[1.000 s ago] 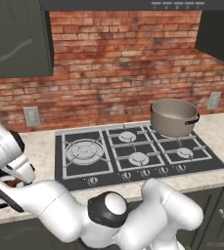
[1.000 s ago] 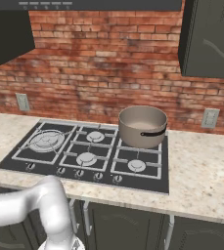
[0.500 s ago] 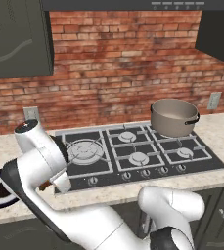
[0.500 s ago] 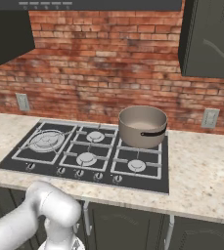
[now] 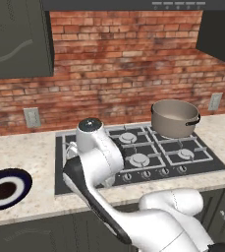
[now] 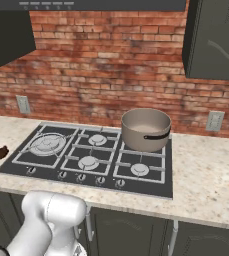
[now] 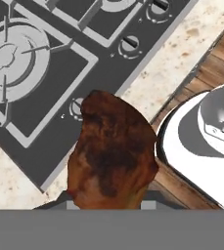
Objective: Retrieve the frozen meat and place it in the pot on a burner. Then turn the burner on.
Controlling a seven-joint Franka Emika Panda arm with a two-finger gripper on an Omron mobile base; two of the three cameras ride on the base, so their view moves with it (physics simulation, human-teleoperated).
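1. The meat sits gripped in the closed end effector, held above the front edge of the cooktop near its knobs.
2. From the right base camera the meat shows as a small dark chunk at the cooktop's left edge.
3. The pot stands on the rear right burner, well apart from the meat.
4. A plate lies on the counter left of the cooktop.

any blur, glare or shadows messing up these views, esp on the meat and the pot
Hand view: the meat looms close, edges slightly soft, mottled dark patch, no glare. Left base view: the pot is sharp, evenly lit, with faint shading inside. Right base view: flat light, no harsh shadows on the cooktop.
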